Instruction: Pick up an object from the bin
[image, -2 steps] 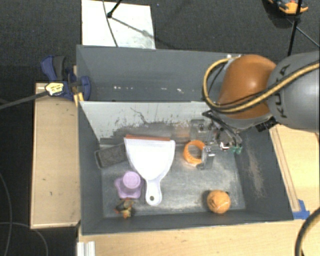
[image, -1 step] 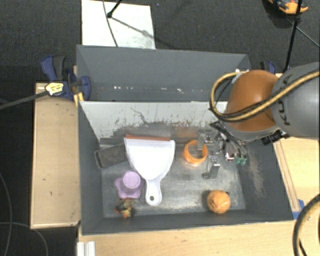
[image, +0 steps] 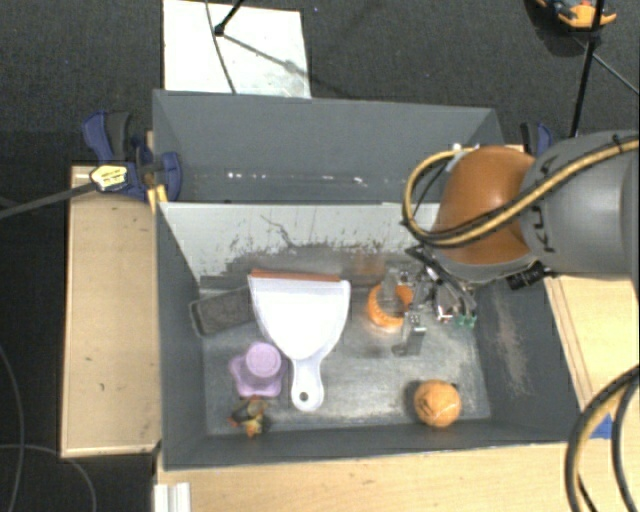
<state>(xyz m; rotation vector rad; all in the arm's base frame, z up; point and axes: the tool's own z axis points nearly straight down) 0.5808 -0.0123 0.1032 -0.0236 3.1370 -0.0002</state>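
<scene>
My gripper (image: 412, 325) hangs low in the right half of the bin, under the orange wrist cover. A small orange round thing (image: 381, 307) lies right against its left side, touching or nearly so. An orange ball (image: 437, 402) rests near the bin's front wall, below and slightly right of the gripper. A white scoop (image: 300, 318) with a short handle lies left of the small orange thing, in the middle of the bin.
A purple knob-shaped thing (image: 259, 368) sits at the front left beside the scoop's handle. A small dark object (image: 250, 422) lies in the front left corner. A dark grey flat piece (image: 222, 311) lies at the left wall. The arm comes in from the right.
</scene>
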